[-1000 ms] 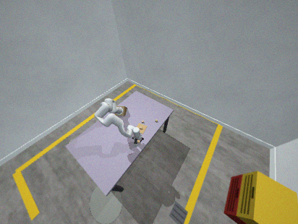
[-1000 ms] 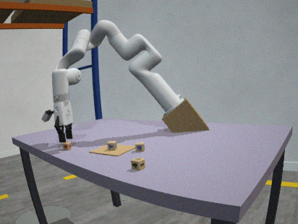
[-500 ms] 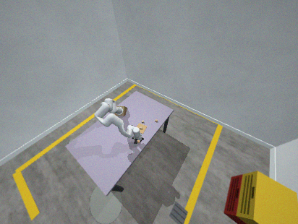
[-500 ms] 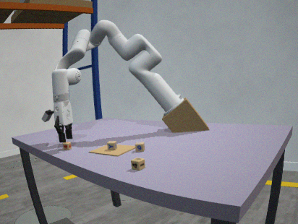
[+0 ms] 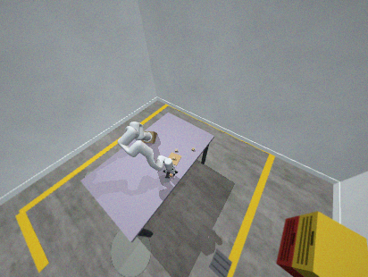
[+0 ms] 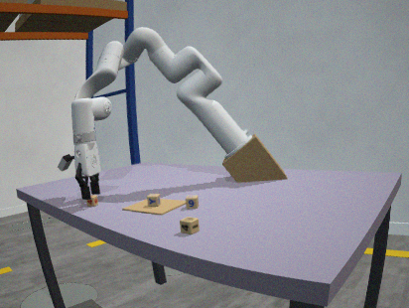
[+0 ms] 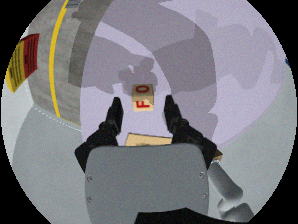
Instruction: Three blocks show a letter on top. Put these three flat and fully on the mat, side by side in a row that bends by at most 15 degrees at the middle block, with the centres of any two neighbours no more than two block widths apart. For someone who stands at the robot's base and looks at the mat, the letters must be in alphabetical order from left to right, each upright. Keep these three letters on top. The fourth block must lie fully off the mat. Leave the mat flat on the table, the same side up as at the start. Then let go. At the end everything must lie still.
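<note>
writing legible: red "o" and red "f" on adjoining faces of one block [image 5: 171, 174] [image 6: 92, 201] [image 7: 143, 96]; a blue character, resembling "9", on a second block [image 5: 176, 150] [image 6: 192, 202]. dark marks on a third block [image 6: 189, 226] cannot be read with certainty. a fourth block [image 6: 153, 200], blue-marked, sits on the mat [image 5: 178, 155] [image 6: 164, 210] [image 7: 148, 138]; the other three are off it, on the tabletop [image 5: 134, 192] [image 6: 298, 219] [image 7: 192, 60]. the arm [image 5: 143, 149] [image 6: 144, 42] arches over, wrist down; the jaws [image 5: 171, 173] [image 6: 90, 195] are partly open at the red-lettered block, gripping nothing.

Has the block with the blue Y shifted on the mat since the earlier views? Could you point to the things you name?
No. In the exterior view, the block with the blue Y [image 6: 153, 200] [image 5: 174, 158] sits at the same spot on the mat [image 6: 161, 210] [image 5: 178, 155].
</note>
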### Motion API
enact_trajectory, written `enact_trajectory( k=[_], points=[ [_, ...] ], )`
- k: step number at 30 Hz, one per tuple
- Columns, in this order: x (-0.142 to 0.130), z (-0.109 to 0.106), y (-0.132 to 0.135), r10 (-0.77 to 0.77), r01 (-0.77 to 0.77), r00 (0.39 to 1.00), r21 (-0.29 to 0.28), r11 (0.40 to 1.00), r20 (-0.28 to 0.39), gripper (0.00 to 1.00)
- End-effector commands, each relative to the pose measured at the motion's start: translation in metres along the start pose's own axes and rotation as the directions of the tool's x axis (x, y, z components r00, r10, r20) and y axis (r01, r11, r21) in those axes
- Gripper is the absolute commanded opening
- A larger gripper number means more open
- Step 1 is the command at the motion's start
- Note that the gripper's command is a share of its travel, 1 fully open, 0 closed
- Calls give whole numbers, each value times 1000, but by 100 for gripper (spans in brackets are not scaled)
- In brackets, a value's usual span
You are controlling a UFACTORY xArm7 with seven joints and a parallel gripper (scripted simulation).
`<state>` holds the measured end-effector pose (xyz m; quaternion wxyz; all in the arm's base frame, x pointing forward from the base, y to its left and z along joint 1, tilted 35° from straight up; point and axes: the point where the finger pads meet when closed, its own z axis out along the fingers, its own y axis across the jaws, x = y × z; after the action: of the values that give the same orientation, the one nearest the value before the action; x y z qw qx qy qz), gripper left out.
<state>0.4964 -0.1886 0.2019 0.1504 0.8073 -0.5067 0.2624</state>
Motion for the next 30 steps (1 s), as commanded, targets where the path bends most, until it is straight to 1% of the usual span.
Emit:
enact_trajectory(
  k=[1,6,13,30],
  points=[
    [0,7,-2,-1,1,1000,3,1000,-1,69],
    [0,17,-2,-1,1,1000,3,1000,-1,69],
    [0,22,-2,-1,1,1000,3,1000,-1,69],
    [0,22,-2,-1,1,1000,3,1000,-1,69]
  ],
)
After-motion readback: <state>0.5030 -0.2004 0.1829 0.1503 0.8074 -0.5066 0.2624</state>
